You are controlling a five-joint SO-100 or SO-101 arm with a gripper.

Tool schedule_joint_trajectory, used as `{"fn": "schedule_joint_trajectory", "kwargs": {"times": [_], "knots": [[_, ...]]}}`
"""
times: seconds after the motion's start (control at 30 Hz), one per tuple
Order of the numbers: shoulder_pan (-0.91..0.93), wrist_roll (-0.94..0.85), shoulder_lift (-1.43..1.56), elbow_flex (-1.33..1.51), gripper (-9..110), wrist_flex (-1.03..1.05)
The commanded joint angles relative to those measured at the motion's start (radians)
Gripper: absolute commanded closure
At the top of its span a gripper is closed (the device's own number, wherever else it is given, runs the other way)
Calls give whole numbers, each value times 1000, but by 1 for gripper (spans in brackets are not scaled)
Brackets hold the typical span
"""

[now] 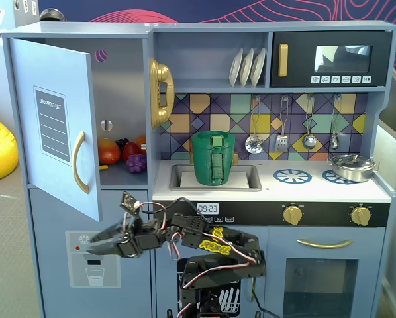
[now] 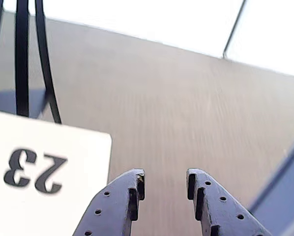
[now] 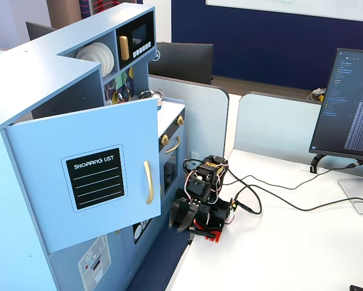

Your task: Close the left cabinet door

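Observation:
The left cabinet door (image 1: 52, 126) is light blue with a black "SHOPPING LIST" panel and a curved gold handle (image 1: 81, 162). It stands swung open toward the camera. It also shows in another fixed view (image 3: 96, 182), about half open, with its handle (image 3: 148, 182). My gripper (image 1: 93, 246) is low, below the door's bottom edge and in front of the ice-dispenser door, pointing left. In the other fixed view the gripper (image 3: 180, 219) hangs just right of the door's free edge, apart from it. In the wrist view the gripper (image 2: 164, 179) is open and empty.
Toy fruit (image 1: 122, 152) lies inside the open cabinet. The ice-dispenser door (image 1: 92, 262) is below it. A green basket (image 1: 214, 158) sits in the sink. The arm's base (image 3: 215, 209) stands on a white desk with cables (image 3: 278, 200) and a monitor (image 3: 351, 103). A white "23" card (image 2: 34, 172) shows at the wrist view's left.

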Motion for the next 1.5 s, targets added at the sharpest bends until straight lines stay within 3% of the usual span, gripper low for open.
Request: {"fn": "schedule_joint_trajectory", "kwargs": {"times": [0.0, 0.43, 0.73, 1.27, 1.47], "knots": [[-37, -34, -133, -117, 102, -173], [3, -95, -618, -569, 102, -230], [97, -146, -706, -653, 102, -272], [650, -161, -598, -583, 102, -278], [762, -169, -601, -554, 102, -324]]}}
